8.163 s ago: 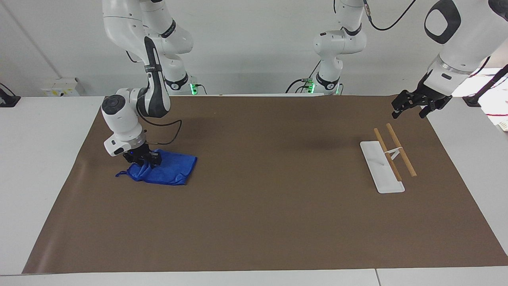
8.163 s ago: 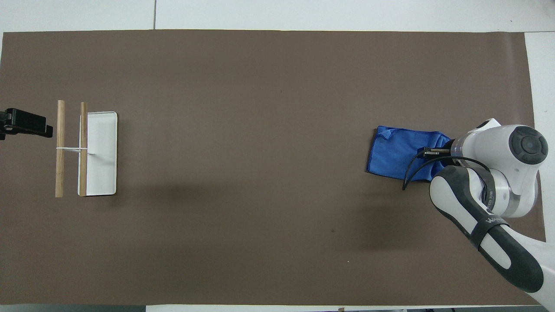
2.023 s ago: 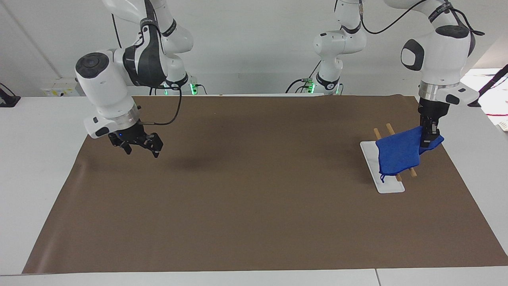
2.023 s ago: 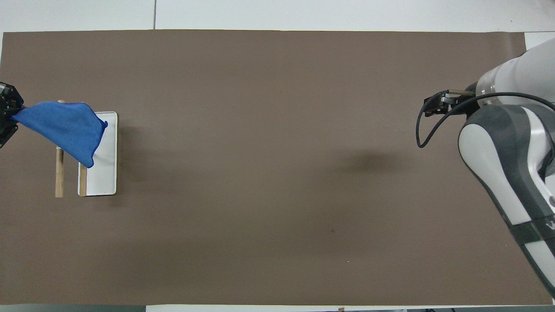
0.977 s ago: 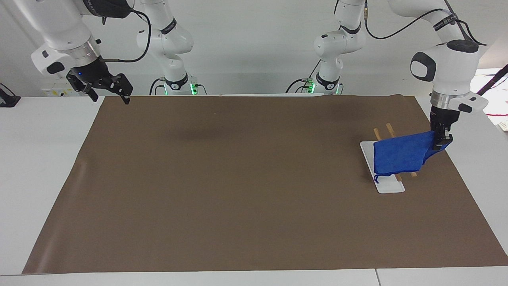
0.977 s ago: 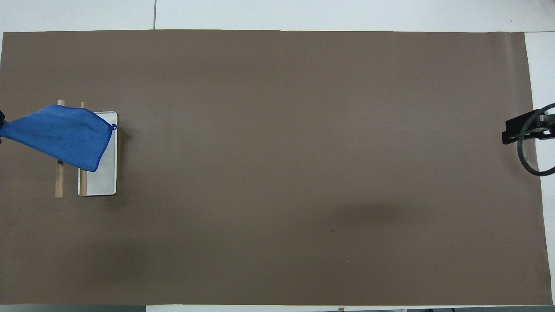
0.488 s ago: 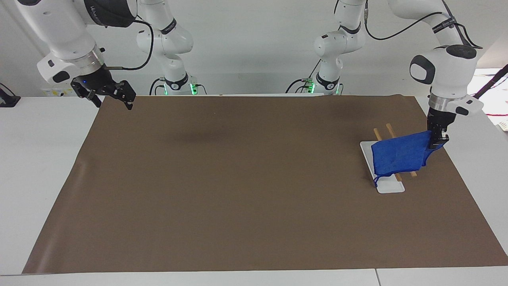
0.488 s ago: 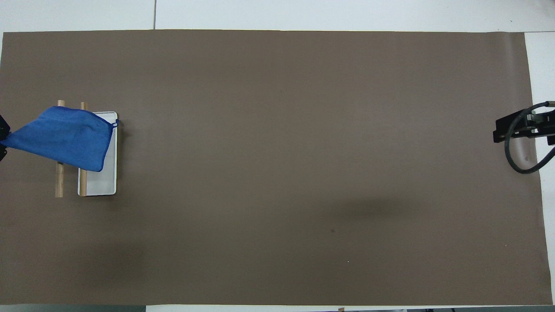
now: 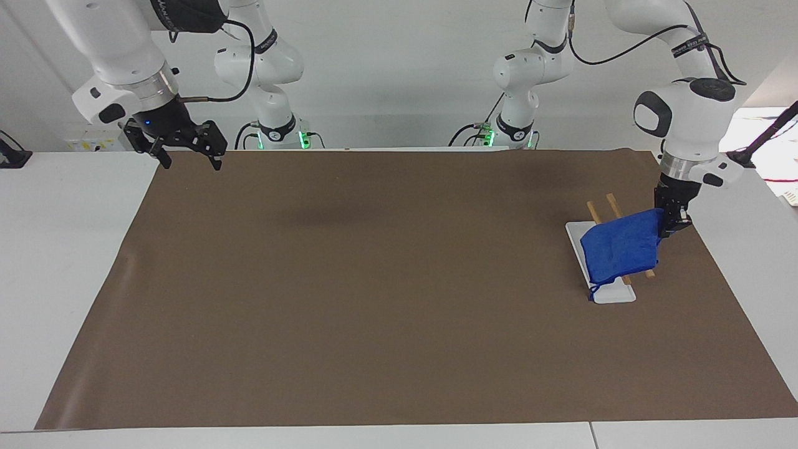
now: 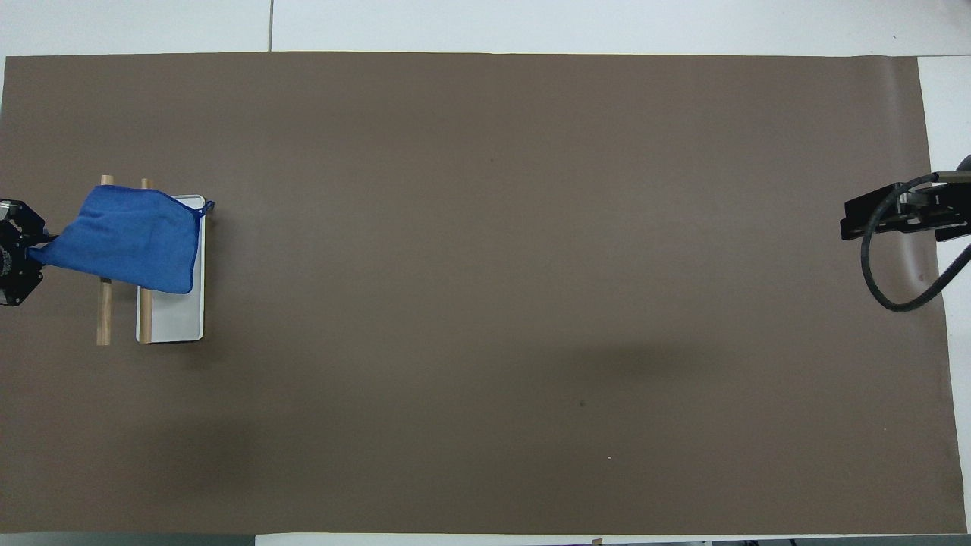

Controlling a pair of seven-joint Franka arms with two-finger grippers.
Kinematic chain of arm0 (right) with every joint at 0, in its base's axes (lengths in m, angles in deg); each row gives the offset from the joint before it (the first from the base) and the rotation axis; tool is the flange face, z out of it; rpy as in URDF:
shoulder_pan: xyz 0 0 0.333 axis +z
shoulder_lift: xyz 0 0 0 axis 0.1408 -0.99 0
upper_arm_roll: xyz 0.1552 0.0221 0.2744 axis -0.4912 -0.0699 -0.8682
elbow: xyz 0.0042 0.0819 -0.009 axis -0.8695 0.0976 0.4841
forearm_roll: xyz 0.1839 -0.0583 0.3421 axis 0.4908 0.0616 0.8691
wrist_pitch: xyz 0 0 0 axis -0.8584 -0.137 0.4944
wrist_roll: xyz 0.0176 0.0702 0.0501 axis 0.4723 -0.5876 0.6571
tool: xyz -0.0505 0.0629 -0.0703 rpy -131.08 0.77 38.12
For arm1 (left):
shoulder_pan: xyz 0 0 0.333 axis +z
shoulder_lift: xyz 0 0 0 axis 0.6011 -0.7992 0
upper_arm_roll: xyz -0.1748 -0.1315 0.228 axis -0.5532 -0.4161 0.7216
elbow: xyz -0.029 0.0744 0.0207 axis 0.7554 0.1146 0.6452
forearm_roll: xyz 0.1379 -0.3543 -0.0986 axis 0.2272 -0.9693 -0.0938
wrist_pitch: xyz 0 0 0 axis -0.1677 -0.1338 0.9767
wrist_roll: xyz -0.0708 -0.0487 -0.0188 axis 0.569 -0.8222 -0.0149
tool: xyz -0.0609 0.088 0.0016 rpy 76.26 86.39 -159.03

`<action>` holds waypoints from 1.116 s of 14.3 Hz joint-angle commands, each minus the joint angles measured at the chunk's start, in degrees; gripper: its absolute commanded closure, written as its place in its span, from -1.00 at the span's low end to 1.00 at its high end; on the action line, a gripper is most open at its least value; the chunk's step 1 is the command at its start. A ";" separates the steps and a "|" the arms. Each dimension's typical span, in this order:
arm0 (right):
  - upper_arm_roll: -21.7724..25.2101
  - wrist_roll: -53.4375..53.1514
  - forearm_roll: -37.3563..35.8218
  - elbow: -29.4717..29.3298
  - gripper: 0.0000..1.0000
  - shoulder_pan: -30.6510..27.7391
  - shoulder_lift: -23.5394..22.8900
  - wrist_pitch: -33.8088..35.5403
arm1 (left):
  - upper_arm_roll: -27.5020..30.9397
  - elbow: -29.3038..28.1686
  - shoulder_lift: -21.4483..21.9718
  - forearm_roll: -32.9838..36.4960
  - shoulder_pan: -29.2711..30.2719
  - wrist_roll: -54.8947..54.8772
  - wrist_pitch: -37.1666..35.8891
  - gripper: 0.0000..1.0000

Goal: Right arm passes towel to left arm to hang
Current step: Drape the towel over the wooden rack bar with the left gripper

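The royal-blue towel [image 9: 620,249] drapes over the two wooden rails of a small rack [image 9: 597,215] on a white base [image 9: 612,295], toward the left arm's end of the table. It also shows in the overhead view [image 10: 129,239]. My left gripper [image 9: 671,219] is shut on the towel's corner, well above the mat beside the rack; in the overhead view it [image 10: 17,250] sits at the frame's edge. My right gripper [image 9: 184,148] is open and empty, raised over the mat's corner at the right arm's end; it also shows in the overhead view [image 10: 899,214].
A brown mat [image 9: 399,293] covers most of the white table [image 9: 62,249]. The rack's wooden rails [image 10: 105,311] stick out from under the towel on the side nearer the robots. A black cable [image 10: 887,273] loops from the right wrist.
My left gripper has moved toward the rack and lowered, so the towel settles further over the rails. My right gripper has shifted slightly toward the table's middle, still raised.
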 commanded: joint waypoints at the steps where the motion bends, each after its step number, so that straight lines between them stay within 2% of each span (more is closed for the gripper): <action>1: -0.14 -0.18 0.95 0.69 -1.00 1.16 0.36 0.12 | 0.26 2.78 0.16 -0.82 -1.17 0.30 -0.53 -1.00; 6: -0.14 -0.18 0.59 0.86 -1.00 0.64 0.36 0.38 | 0.08 9.82 0.07 -0.83 -2.57 -12.85 -6.77 -1.00; 13: 0.30 0.08 0.86 1.04 -1.00 -0.68 0.36 0.21 | -0.09 15.01 -1.16 -1.35 -7.41 -44.05 -15.20 -1.00; 16: 0.30 -0.01 0.60 1.13 -1.00 -0.51 0.36 -0.32 | -0.01 17.12 -0.99 -2.50 -10.83 -52.67 -22.91 -1.00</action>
